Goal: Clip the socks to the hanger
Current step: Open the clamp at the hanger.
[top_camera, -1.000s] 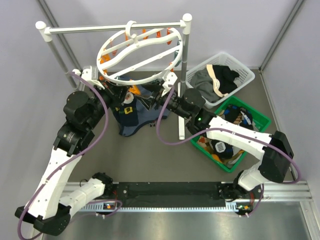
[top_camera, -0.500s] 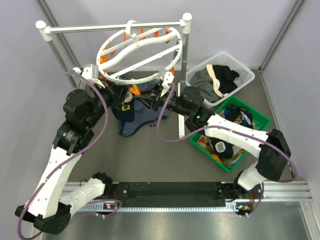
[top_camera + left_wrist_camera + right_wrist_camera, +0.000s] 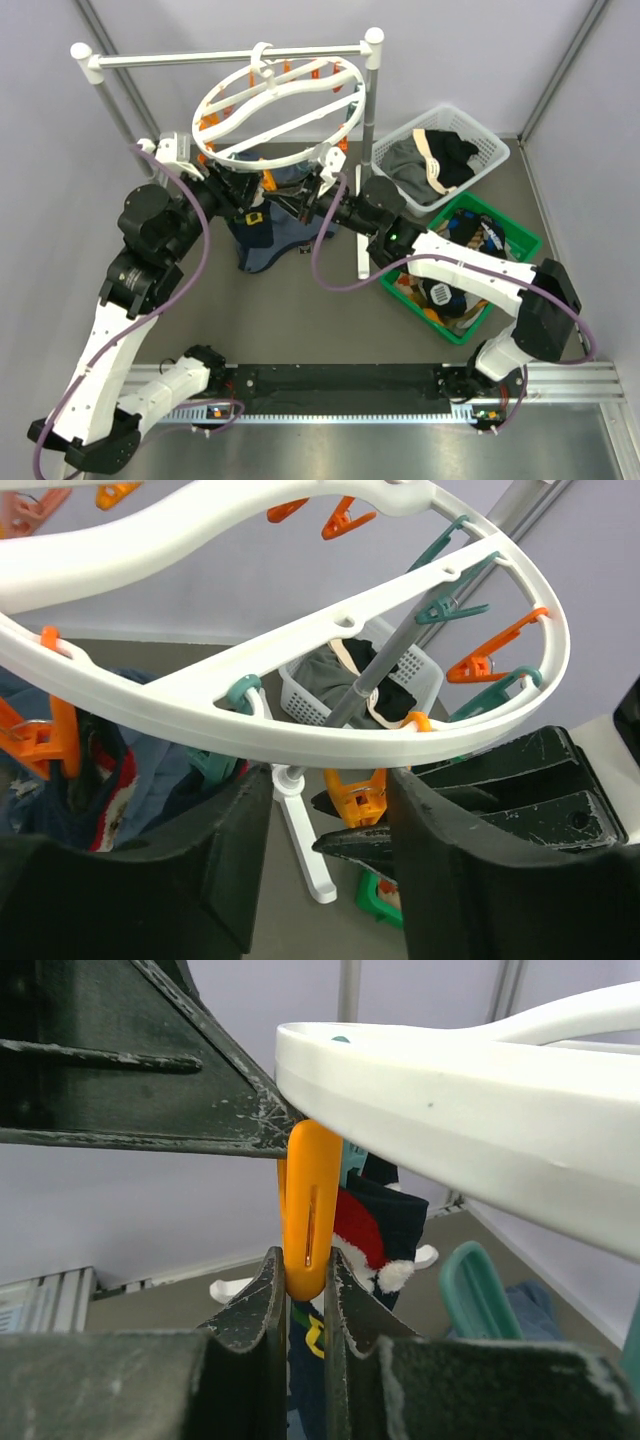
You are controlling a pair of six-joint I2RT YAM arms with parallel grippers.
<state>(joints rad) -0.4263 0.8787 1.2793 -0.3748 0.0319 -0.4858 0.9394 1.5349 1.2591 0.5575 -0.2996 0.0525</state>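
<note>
Right pincer point(image 3: 303, 1265) has just squeezed onto an orange clip point(image 3: 304, 1200) under the ring hanger point(image 3: 480, 1090); left pincer point(image 3: 328, 790) has spread, holding nothing. Navy Santa sock point(image 3: 390, 1225) hangs just behind that clip, so clipping looks underway

no legible text or numbers anywhere, print on hanging sock point(image 3: 255, 226) too small to read

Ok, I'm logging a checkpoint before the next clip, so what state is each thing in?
hanger: hung by its hook on the rack bar
left gripper: open, below the hanger's ring
right gripper: shut on an orange clip
navy sock: hanging behind that clip; whether clipped, cannot tell
white basket: holds clothes
green bin: holds socks
</note>
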